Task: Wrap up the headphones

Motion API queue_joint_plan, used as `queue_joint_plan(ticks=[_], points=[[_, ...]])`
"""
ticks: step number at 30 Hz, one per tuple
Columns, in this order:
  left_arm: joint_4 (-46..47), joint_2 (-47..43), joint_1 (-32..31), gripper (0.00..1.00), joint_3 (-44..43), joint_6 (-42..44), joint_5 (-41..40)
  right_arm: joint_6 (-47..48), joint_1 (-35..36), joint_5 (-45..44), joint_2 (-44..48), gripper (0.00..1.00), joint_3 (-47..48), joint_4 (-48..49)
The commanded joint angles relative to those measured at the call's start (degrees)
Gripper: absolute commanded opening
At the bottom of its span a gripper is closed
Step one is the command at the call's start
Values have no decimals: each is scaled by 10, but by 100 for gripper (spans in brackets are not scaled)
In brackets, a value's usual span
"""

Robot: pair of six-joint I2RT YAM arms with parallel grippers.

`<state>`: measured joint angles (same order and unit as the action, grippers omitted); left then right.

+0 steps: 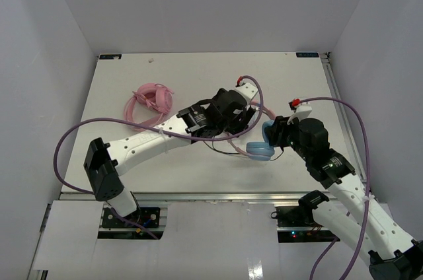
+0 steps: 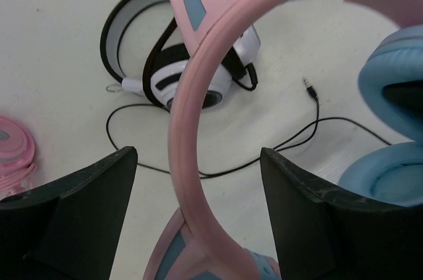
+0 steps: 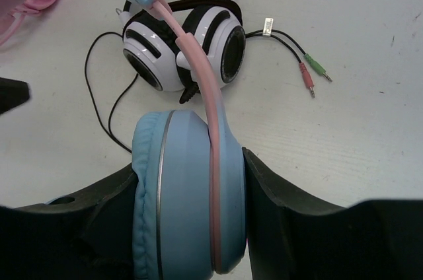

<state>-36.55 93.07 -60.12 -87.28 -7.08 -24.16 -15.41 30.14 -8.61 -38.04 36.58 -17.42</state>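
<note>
Straddling the headphones [image 2: 192, 95], left gripper [image 2: 198, 181] gapes, seemingly untouching; right gripper [image 3: 189, 184] clamps one ear cup [image 3: 165, 227].

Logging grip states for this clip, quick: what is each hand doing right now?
Left hand: open, jaws either side of the pink headband, not gripping it.
Right hand: closed on the headphones' blue ear cup.

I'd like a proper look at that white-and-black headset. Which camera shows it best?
The right wrist view: the white-and-black headphones show almost whole, with band, both cups and coloured plugs. The left wrist view has them partly behind the pink headband. In the top view I cannot make them out.
</note>
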Motion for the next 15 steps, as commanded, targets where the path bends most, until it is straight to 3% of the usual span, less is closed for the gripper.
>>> queue_joint_plan(ticks=[1, 9, 15], points=[[-24, -23, -2, 80, -15, 20, 9, -10, 5, 32, 22, 8, 7, 68], [-25, -2, -2, 79, -34, 26, -30, -2, 7, 46, 12, 8, 10, 63], [-25, -6, -2, 70, -44, 32, -38, 4, 8, 40, 6, 8, 8, 63]])
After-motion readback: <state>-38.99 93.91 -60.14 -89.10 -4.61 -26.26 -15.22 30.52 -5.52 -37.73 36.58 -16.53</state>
